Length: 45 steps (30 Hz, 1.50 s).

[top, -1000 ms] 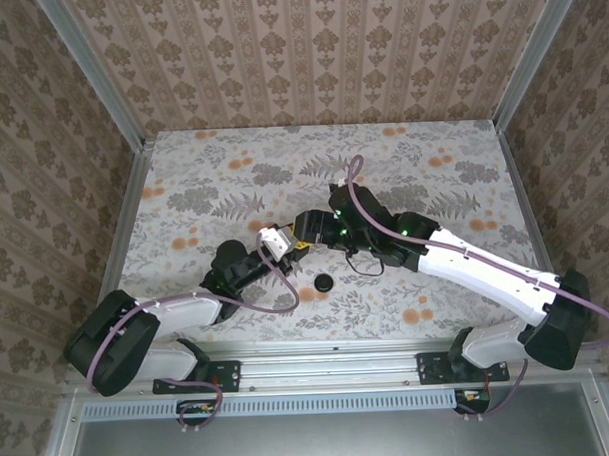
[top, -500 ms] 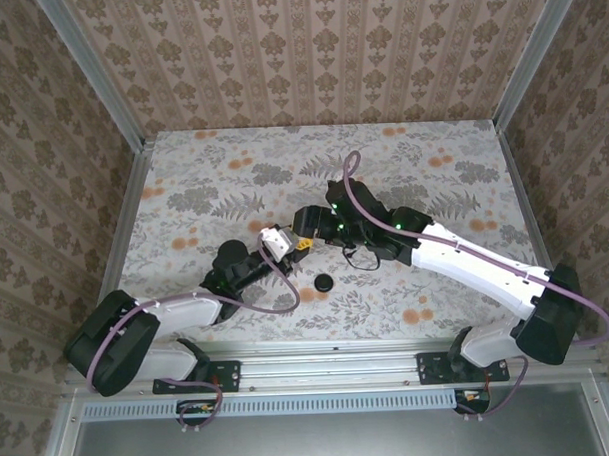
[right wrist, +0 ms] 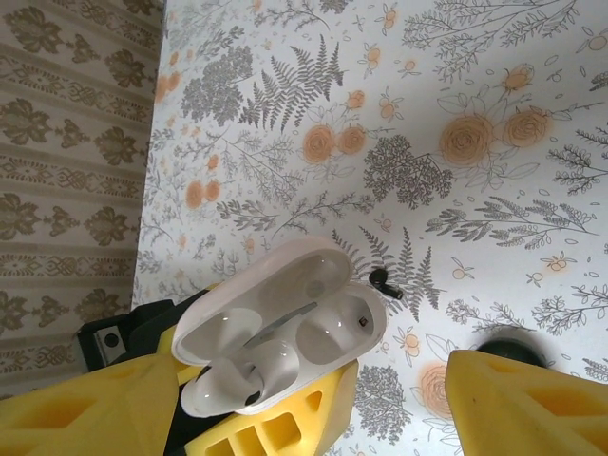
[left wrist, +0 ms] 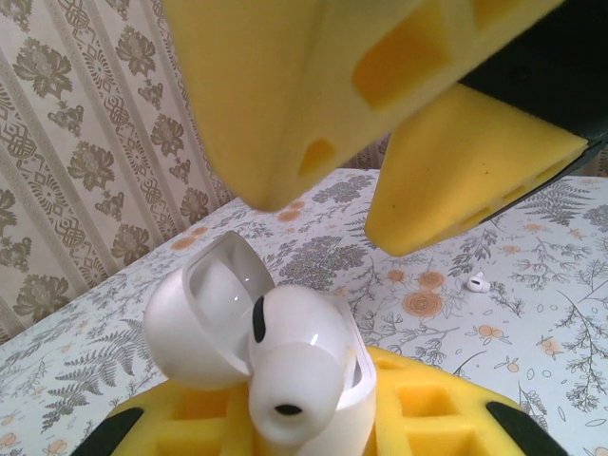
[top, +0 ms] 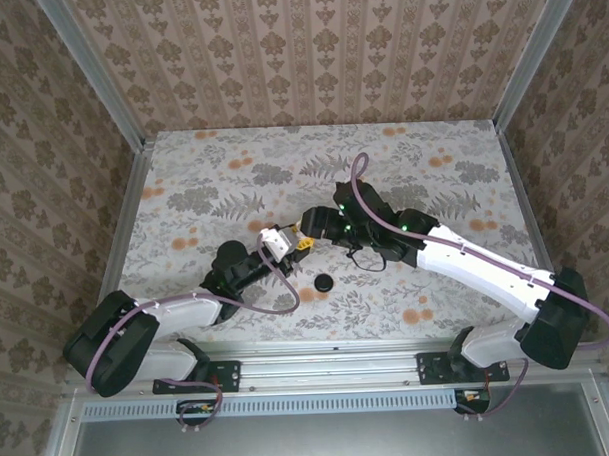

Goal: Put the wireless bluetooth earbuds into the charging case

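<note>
Your left gripper [left wrist: 304, 432] is clamped on the charging case [right wrist: 285, 318]. Its yellow foam pads [left wrist: 427, 413] press the base from both sides and hold it lifted clear of the table [top: 432, 163]. The case is a small, glossy white pebble with rounded corners. Its lid [left wrist: 204, 309] is hinged open and tipped back to one side.

Inside, you can see two wells. One holds an earbud [left wrist: 290, 380], white and glossy, with a dark oval mark on its side and a dark hole at its tip. Its rounded head stands above the rim. The other well [right wrist: 332, 332] is bare, with a small dark dot near its bottom.

Your right gripper [top: 304, 238] hangs just above the case, with its yellow fingers [right wrist: 532, 399] spread wide and nothing between them.

Further out, the second earbud [left wrist: 478, 282] lies loose on the floral table top, well apart from the case. A black round disc [top: 324, 282] sits on the table near both grippers, toward the arm bases.
</note>
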{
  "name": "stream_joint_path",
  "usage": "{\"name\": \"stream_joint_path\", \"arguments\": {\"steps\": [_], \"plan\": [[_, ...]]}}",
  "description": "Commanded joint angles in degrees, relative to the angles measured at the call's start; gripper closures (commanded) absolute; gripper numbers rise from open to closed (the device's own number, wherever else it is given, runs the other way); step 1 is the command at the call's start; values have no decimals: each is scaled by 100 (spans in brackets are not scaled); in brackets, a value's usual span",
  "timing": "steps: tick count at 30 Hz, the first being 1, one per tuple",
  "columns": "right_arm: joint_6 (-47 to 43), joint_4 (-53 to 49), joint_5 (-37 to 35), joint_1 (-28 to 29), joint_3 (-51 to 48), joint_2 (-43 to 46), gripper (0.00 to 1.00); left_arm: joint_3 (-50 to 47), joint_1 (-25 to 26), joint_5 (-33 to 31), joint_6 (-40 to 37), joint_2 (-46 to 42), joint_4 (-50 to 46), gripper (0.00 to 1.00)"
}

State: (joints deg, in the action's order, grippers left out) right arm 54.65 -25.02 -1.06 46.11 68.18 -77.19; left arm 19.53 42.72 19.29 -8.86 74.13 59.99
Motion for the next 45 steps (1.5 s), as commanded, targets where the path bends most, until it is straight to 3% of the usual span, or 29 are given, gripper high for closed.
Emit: {"name": "stream_joint_path", "arguments": {"steps": [1,29,45], "plan": [[-13,10,93,11,-41,55,24,89,42,110,-95,-58,292,90],[-236,114,651,42,2,-472,26,104,71,104,-99,-48,321,90],[-244,-194,238,8,-222,10,28,95,77,84,-103,-91,313,90]]}}
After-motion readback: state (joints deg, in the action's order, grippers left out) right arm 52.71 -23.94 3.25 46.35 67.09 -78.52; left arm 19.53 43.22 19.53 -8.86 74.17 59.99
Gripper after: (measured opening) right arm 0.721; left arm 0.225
